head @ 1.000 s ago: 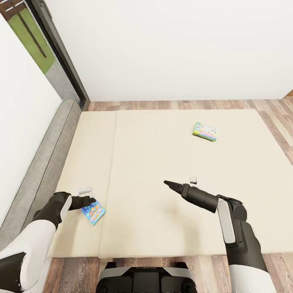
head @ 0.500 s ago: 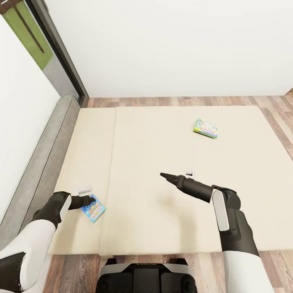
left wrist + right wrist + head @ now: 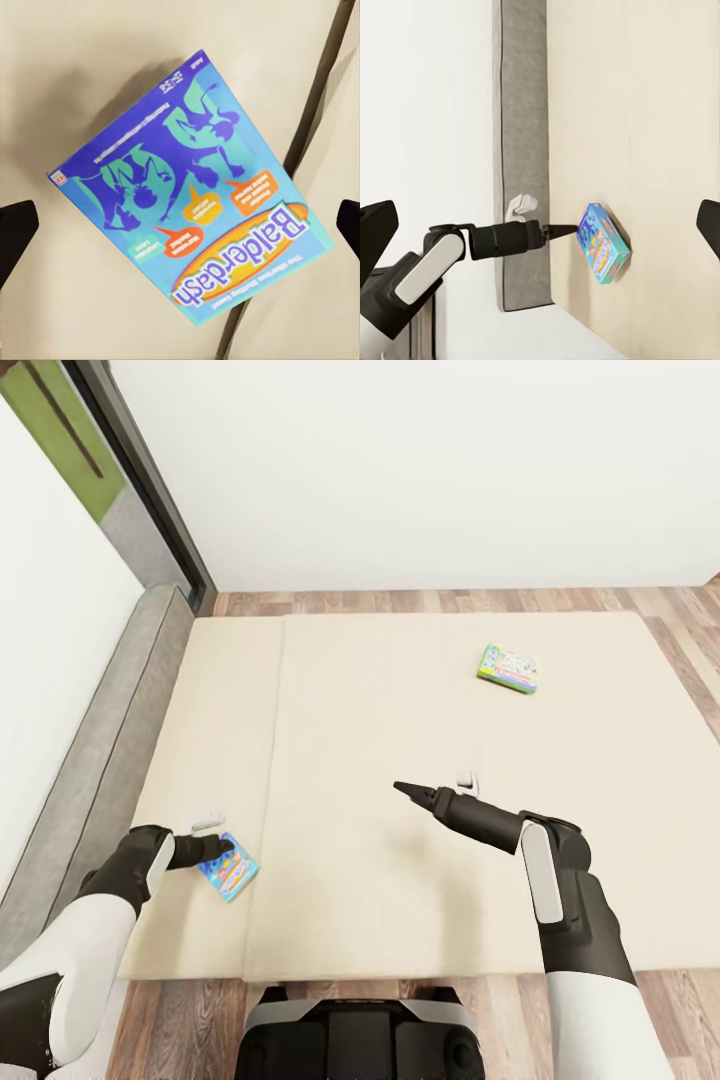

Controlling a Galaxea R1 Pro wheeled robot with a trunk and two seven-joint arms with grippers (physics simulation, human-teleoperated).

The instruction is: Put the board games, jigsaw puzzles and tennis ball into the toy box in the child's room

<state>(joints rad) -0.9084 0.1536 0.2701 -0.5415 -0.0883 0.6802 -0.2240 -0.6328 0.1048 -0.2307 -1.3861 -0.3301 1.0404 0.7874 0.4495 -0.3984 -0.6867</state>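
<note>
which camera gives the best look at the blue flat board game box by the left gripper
The left wrist view: the blue flat board game box is large there, its Balderdash lettering readable. The head view shows it small at the left gripper. The right wrist view shows it tilted on the beige mattress.

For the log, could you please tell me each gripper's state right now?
Left gripper: open, at the blue board game on the bed.
Right gripper: open, holding nothing.

Two board games (image 3: 229,866) apart on bed (image 3: 400,920)
</note>
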